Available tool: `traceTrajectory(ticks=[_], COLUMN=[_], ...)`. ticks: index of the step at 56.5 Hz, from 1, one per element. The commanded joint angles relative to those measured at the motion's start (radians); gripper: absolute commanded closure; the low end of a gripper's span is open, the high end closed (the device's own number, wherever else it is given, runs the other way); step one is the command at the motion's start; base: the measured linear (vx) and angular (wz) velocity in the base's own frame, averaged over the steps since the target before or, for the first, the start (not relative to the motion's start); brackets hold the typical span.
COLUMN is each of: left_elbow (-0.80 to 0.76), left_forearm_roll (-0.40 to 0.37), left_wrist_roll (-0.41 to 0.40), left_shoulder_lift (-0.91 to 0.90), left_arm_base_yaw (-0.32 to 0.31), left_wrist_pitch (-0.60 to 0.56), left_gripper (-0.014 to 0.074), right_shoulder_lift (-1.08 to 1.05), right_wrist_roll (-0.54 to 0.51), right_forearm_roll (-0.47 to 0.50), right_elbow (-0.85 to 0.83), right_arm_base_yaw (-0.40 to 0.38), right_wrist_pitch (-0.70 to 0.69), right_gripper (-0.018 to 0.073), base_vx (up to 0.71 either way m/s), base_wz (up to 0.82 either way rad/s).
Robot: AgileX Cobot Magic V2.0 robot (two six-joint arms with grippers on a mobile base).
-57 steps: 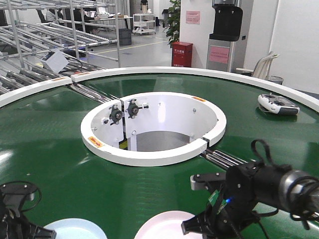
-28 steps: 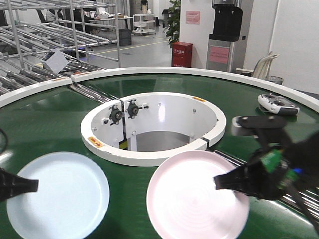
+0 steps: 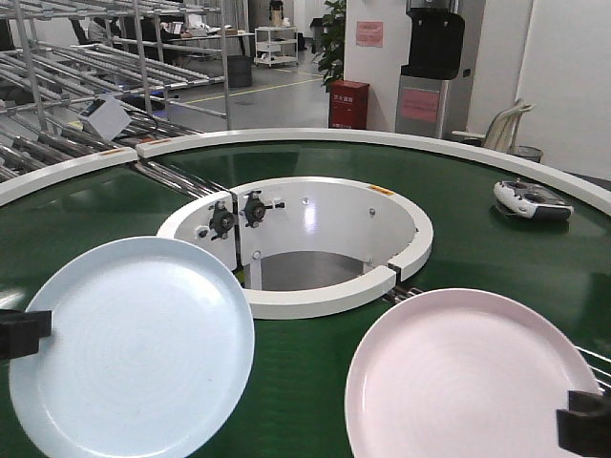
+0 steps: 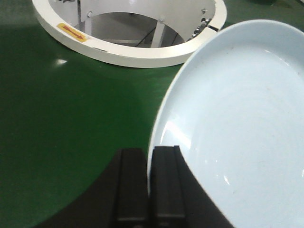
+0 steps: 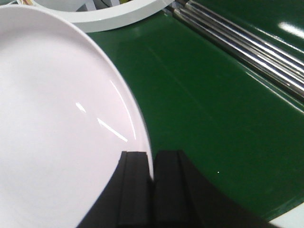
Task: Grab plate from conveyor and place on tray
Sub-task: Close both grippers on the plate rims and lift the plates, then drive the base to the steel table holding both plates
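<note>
**Exterior front view.** The conveyor (image 3: 115, 205) carried its dark green belt around a white-walled central hole (image 3: 315, 248). The left fingers (image 3: 19, 334) held a pale blue plate (image 3: 134, 348) by its left edge. That plate was tilted over the belt and hid part of the hole's left rim. The right fingers (image 3: 584, 427) held a pink plate (image 3: 468, 377) by its lower right edge, over the near belt to the right of the hole. A handheld controller (image 3: 532, 198) lay on the far right of the belt, well apart from both plates. Metal racks (image 3: 86, 57) and a red cabinet (image 3: 348, 103) stood behind the conveyor.

**Left wrist view.** The left fingers (image 4: 130, 185) were clamped on the rim of the pale blue plate (image 4: 237, 114), one finger on each face. The plate covered part of the hole rim (image 4: 123, 54), which bore a yellow label (image 4: 71, 32).

**Right wrist view.** The right fingers (image 5: 135, 185) were clamped on the rim of the pink plate (image 5: 52, 123). A steel roller seam (image 5: 242, 40) crossed the belt to the right of the plate.
</note>
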Motion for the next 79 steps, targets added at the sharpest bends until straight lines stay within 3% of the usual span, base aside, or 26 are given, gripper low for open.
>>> traceTrajectory(ticks=[1, 10, 79], left_elbow=[-0.025, -0.018, -0.018], left_forearm_roll=[-0.046, -0.046, -0.046], left_wrist_roll=[0.008, 0.008, 0.008], left_shoulder_lift=[-0.039, -0.048, -0.047], left_arm_base_yaw=[-0.006, -0.005, -0.005], left_wrist_pitch=[-0.048, -0.041, -0.013], left_gripper=[0.0596, 0.0596, 0.0596], right_shoulder_lift=[-0.049, -0.066, -0.066], right_wrist_roll=[0.040, 0.080, 0.089], right_forearm_roll=[-0.058, -0.101, -0.099], right_elbow=[-0.018, -0.018, -0.018], right_arm_base_yaw=[-0.007, -0.007, -0.007], right_wrist_pitch=[-0.048, -0.023, -0.042], right_gripper=[0.0568, 0.0568, 0.0568], base_vx=[0.00, 0.00, -0.01], base_wz=[0.00, 0.00, -0.05])
